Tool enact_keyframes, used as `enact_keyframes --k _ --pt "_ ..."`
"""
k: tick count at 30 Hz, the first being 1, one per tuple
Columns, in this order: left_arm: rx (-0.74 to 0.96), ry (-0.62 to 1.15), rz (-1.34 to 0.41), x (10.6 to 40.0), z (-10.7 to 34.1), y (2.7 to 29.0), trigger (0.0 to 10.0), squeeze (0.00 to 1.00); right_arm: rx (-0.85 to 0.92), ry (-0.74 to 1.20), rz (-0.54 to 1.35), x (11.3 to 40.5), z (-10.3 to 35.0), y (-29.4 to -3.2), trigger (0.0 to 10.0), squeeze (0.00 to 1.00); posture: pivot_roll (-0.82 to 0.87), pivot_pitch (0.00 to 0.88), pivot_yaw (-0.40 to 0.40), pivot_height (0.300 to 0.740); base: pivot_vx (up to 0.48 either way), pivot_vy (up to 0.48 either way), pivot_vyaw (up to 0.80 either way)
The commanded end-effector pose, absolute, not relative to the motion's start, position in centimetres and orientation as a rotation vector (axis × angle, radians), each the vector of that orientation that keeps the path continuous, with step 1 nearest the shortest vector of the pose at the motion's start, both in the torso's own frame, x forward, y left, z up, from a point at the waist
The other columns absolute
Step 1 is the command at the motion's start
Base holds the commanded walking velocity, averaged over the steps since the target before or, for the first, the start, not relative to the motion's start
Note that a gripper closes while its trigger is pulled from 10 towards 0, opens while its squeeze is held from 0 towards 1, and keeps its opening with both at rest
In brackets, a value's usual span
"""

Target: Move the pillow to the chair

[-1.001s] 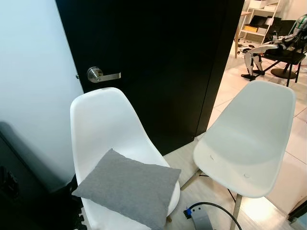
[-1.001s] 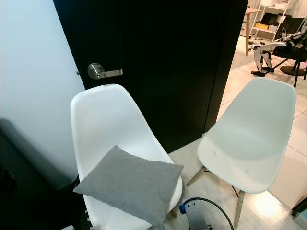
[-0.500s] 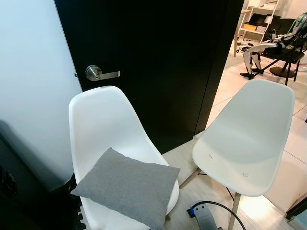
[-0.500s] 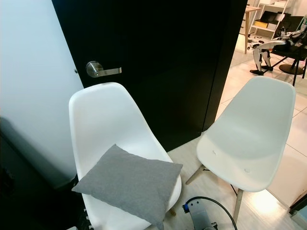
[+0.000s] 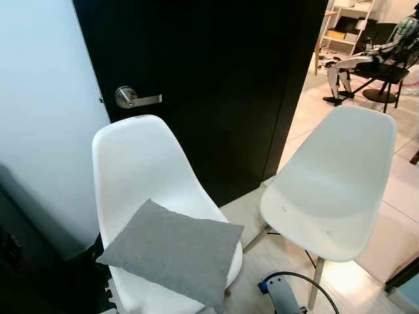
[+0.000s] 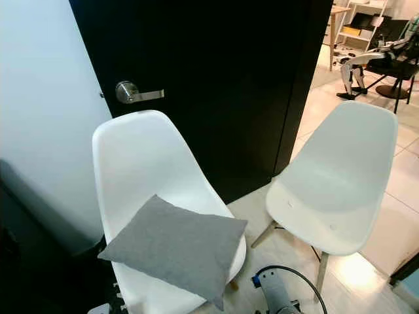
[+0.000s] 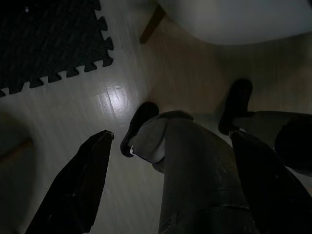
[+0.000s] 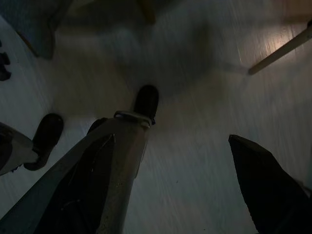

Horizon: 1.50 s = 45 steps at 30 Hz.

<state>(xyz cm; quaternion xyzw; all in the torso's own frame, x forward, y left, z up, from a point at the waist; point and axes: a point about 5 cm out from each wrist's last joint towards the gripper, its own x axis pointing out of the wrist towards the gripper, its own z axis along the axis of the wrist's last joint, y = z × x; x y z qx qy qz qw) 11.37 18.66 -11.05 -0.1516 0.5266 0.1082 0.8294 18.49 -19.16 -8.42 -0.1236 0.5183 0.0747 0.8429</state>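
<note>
The view has shifted slightly; nothing itself moved. The grey pillow (image 5: 171, 253) lies on the left chair (image 5: 141, 176), lower left; the right chair (image 5: 330, 190) is bare. Left gripper (image 7: 170, 190) and right gripper (image 8: 180, 190) hang spread wide.

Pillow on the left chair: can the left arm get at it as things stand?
Probably yes. The grey pillow lies uncovered on the left white chair, but the left gripper hangs down by the floor, jaws open, and must rise first.

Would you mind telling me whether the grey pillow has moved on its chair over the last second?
No. The pillow lies in the same spot on the left chair's seat; the whole picture shifted slightly, so the camera moved.
</note>
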Motion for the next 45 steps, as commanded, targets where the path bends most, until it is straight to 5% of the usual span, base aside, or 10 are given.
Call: enact_keyframes --k 1,45 --pt "-0.311 1.144 0.219 10.92 -11.22 18.45 10.0 0.0 -0.274 1.092 0.164 18.48 -8.43 -19.13 10.0 0.0 -0.03 0.0 -0.05 0.74 -0.307 0.0 0.0" --pt "-0.307 1.16 0.21 10.47 -11.36 18.26 10.0 0.0 -0.277 1.098 0.183 18.32 -8.59 -18.54 10.0 0.0 -0.02 0.0 -0.045 0.74 -0.392 0.0 0.0"
